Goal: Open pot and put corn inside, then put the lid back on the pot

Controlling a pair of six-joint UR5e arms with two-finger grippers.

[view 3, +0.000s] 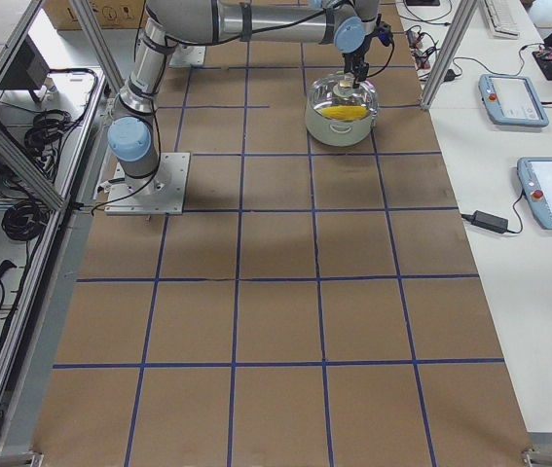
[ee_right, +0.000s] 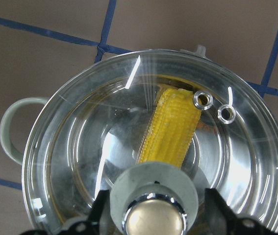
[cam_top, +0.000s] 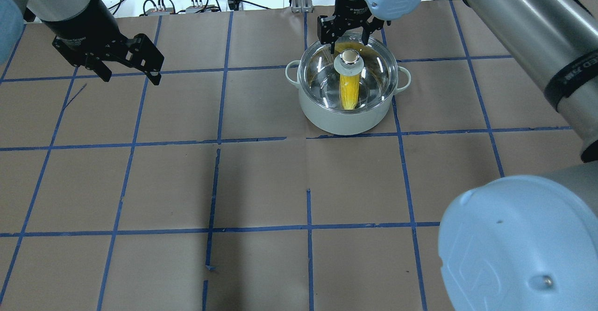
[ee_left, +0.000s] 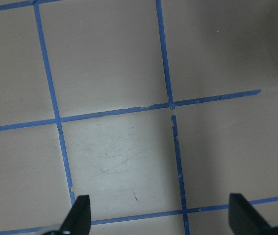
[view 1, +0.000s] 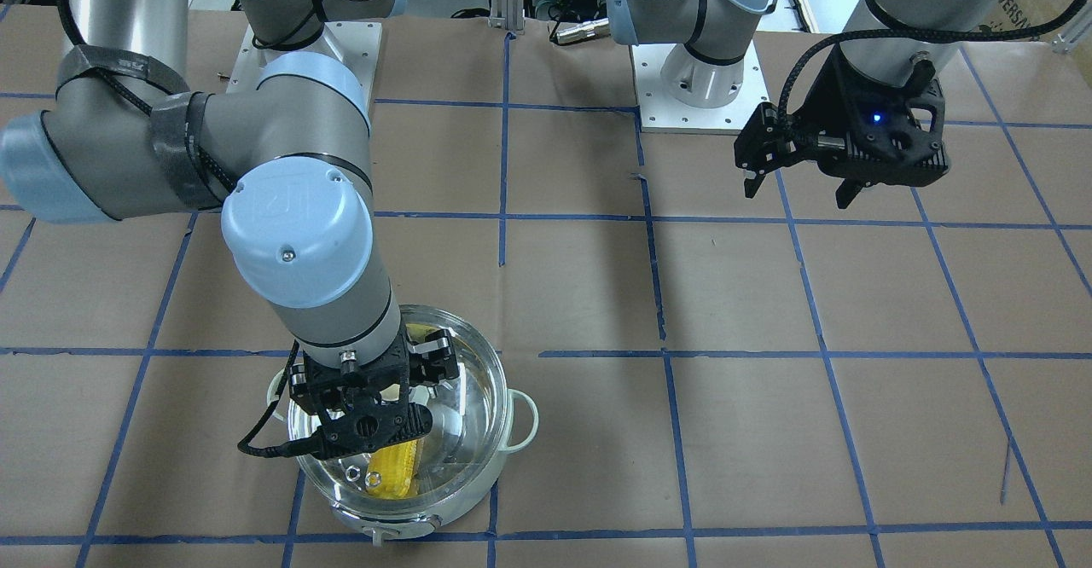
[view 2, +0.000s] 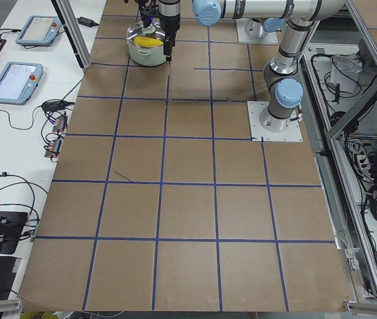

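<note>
Lid [cam_top: 373,70] on pot [cam_top: 345,120], knob [cam_top: 349,59] between spread right fingers [ee_right: 219,210].

The surface [cam_top: 261,180] is brown paper crossed by a grid of blue tape lines, frayed and broken in places. The pot [cam_top: 345,122] has a pale mint-white outer body with handles of the same tint, and a shiny steel inside. The lid [cam_top: 376,75] is clear glass with bright white glints. Its knob [cam_top: 349,59] is shiny metal with a beige top, on a pale ring. The corn [cam_top: 349,91] is yellow, with rows of kernels and paler patches. The right arm [view 1: 128,159] and the left arm [view 1: 887,5] are silver-grey with pale blue joint caps. The right claw [cam_top: 350,45] and the left claw [view 1: 798,194] are black, and a small blue light glows on the left one's housing.
</note>
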